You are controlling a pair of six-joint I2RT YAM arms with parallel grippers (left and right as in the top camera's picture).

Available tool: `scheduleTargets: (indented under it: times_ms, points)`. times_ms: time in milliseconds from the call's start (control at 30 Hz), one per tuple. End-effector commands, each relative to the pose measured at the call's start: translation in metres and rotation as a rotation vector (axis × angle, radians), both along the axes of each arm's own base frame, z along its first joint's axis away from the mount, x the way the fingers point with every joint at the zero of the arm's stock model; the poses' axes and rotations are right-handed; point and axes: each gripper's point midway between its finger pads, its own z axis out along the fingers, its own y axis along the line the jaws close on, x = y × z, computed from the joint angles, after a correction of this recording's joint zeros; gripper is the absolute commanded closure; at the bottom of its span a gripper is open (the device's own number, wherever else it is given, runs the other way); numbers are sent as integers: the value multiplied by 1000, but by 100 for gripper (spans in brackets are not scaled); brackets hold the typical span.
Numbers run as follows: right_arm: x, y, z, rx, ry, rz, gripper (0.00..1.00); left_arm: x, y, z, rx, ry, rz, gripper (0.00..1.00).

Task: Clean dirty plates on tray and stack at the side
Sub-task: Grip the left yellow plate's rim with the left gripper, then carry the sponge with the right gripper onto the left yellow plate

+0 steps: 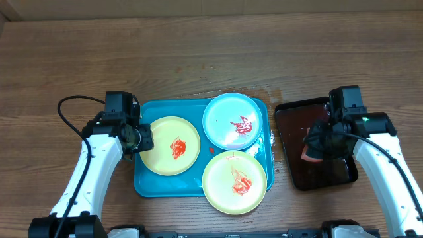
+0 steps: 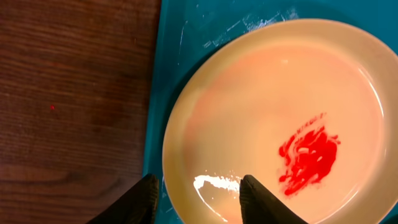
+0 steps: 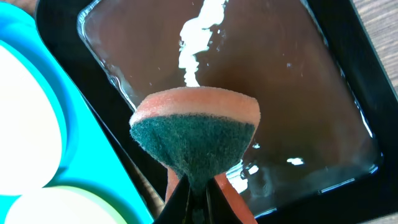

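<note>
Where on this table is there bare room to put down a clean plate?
Free: the wide strip of table beyond both trays, running its full width. Crowded: three plates fill the blue tray, the dark tray holds reddish liquid, and only a narrow gap separates the two trays.

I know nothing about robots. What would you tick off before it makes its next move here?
1. Sponge gripped by the right end effector: ok, pinched firmly.
2. Left end effector over the left yellow plate: ok, the rim is still below its open jaws.
3. Sponge above that plate: not ok, it hangs over the dark tray.
4. Sponge wet enough: cannot tell.
5. Plates wiped: not ok, the blue plate and front yellow plate show red smears too.
</note>
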Motion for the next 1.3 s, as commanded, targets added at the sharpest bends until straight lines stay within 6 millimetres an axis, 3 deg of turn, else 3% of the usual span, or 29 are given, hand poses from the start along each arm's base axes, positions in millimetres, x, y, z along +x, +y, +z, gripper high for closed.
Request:
scheduleTargets:
  times_ms: [0, 233, 500, 567, 700, 967, 1033, 1067, 1267]
  points:
    - [-4, 2, 1, 8, 11, 5, 96, 5, -1, -3, -4, -10, -37, 55]
    - [-18, 2, -1, 6, 66, 3, 96, 18, -1, -30, 3, 16, -70, 52]
    - [-23, 1, -2, 8, 89, -15, 96, 15, -1, -72, -2, 122, -84, 54]
    - [-23, 1, -2, 8, 89, -15, 96, 13, -1, -79, -6, 142, -84, 64]
    - [-23, 1, -2, 7, 88, -15, 96, 13, -1, -84, -9, 154, -77, 96]
    - [-13, 3, 0, 7, 42, 37, 96, 17, -4, -83, -29, 135, -38, 96]
    - [-3, 18, 3, 71, -9, 144, 96, 18, -6, -83, -41, 131, -40, 96]
    - [4, 39, 9, 161, -64, 249, 96, 18, -7, -83, -45, 132, -42, 96]
    - [23, 90, 26, 280, -207, 417, 96, 19, -7, -83, -47, 128, -42, 96]
